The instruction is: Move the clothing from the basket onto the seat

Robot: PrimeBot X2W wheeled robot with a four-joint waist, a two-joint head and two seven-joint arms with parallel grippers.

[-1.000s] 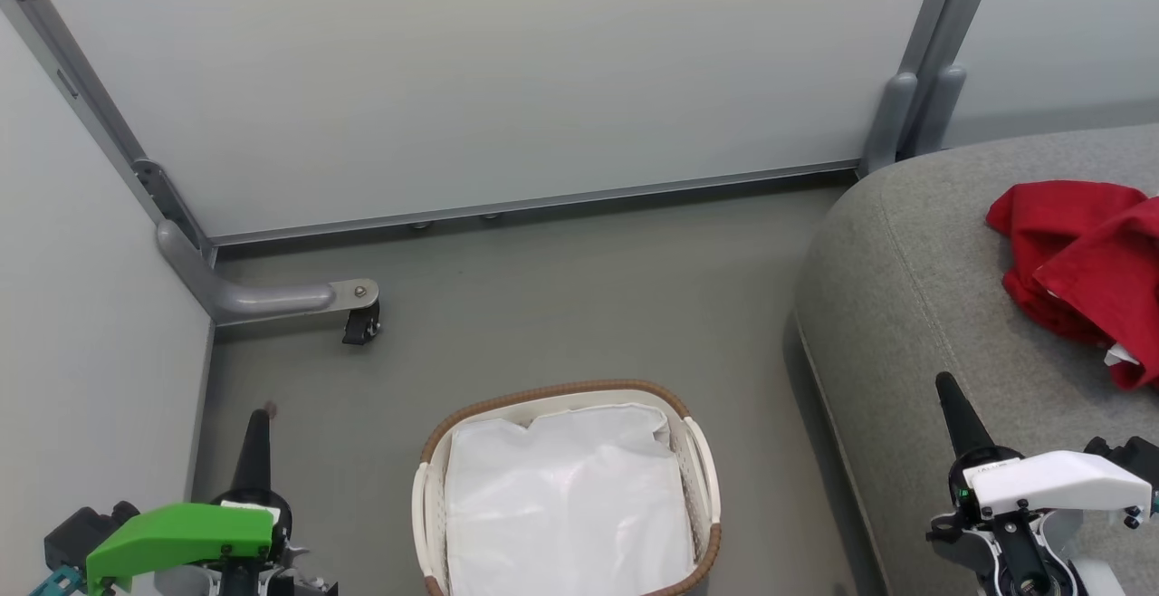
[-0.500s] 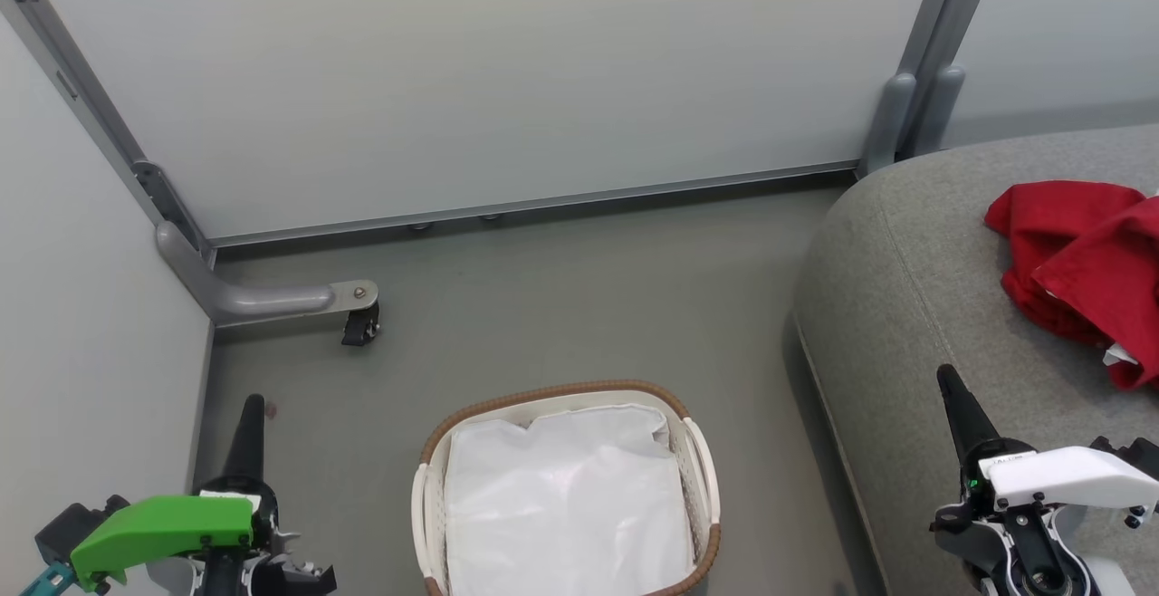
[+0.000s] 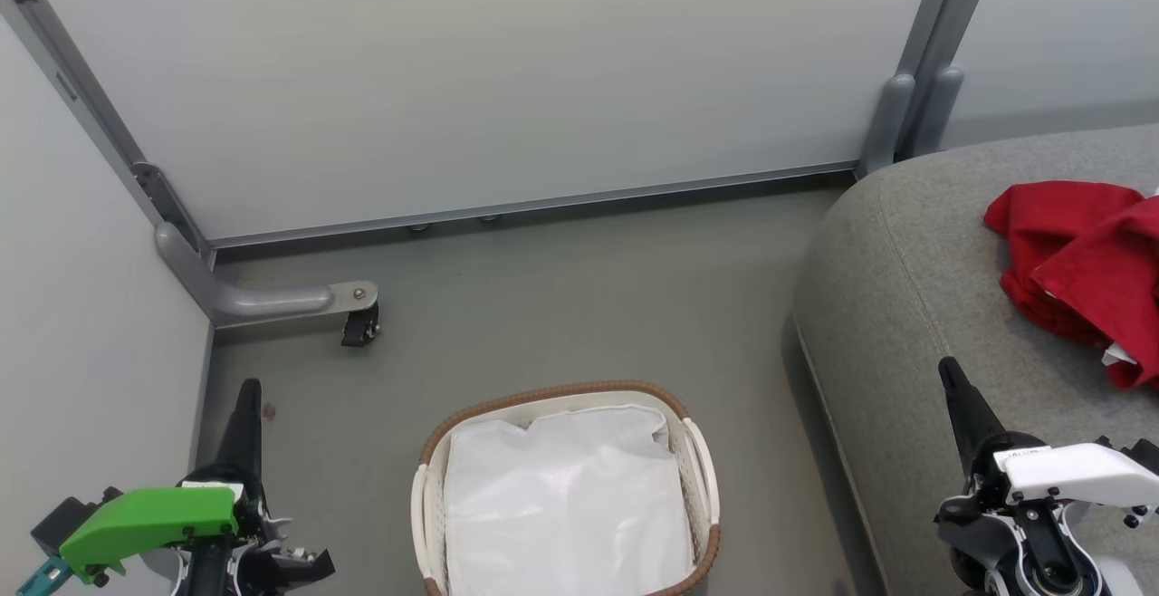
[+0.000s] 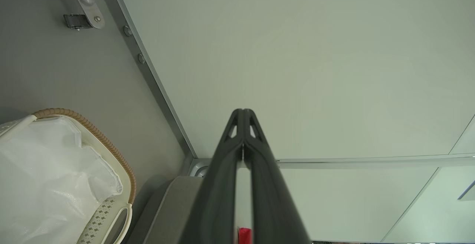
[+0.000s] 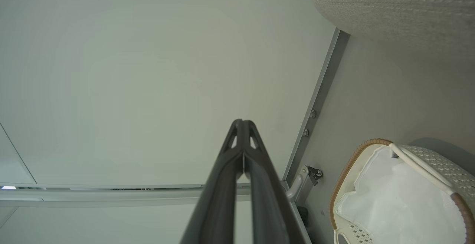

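Note:
The red clothing [image 3: 1082, 270] lies crumpled on the grey seat [image 3: 914, 306] at the right edge of the head view. On the floor at bottom centre stands the cream basket [image 3: 702, 478], holding just its white liner [image 3: 566, 505]. My left gripper [image 3: 248, 388] is shut and empty, low at the left of the basket. Over the seat's front edge, my right gripper [image 3: 948, 366] is shut and empty too. In the left wrist view the fingertips of my left gripper [image 4: 243, 111] meet, with the basket [image 4: 111, 155] at lower left. My right gripper [image 5: 242, 121] looks the same, basket [image 5: 352, 162] at lower right.
Pale partition walls [image 3: 507, 71] close off the back and the left side. A grey metal foot with a black caster [image 3: 360, 324] juts onto the floor at the left, behind the basket. Open grey floor [image 3: 579, 297] lies between basket, wall and seat.
Both arms have risen slightly. Both grippers stay shut. The clothing, basket and seat have not moved.

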